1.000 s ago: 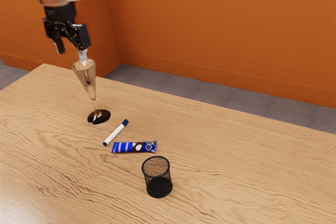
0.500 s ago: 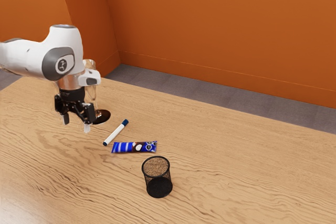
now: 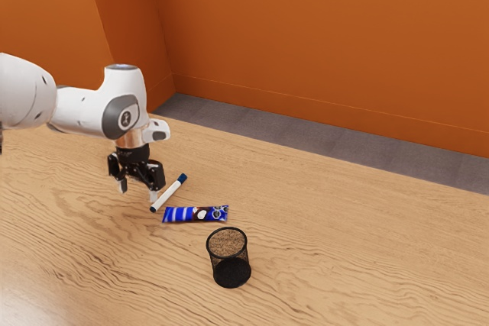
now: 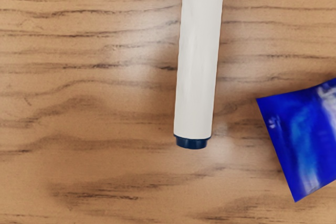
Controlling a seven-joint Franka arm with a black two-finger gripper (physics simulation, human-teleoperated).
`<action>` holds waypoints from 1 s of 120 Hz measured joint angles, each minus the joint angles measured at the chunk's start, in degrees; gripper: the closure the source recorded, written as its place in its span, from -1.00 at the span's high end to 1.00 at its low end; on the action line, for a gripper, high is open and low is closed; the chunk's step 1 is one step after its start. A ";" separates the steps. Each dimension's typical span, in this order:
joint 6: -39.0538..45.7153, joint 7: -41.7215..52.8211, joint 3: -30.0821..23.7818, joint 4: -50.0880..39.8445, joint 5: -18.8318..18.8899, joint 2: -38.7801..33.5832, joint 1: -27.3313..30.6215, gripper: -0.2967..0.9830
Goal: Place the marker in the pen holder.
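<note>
Your claw [image 3: 138,192]: fingers spread, gripping nothing; now brought closer to the marker [image 3: 170,192], so your approach looks nearly ready for a grasp. Marker: one, lying flat on the table [image 3: 321,257], beside your claw. Blue packet [image 3: 195,214]: just beside the marker. Pen holder [image 3: 230,260]: upright, beyond the packet.
</note>
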 joint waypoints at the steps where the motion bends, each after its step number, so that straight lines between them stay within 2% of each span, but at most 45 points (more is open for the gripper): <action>1: 0.10 0.01 0.00 0.19 -0.07 0.21 0.00 0.52; 43: 3.37 1.01 0.00 4.43 -1.58 6.00 0.15 0.38; 77: 4.11 1.90 -0.05 4.90 -2.61 7.89 0.07 0.23; 120: 4.32 2.57 -0.07 5.11 -2.99 8.89 0.15 -0.10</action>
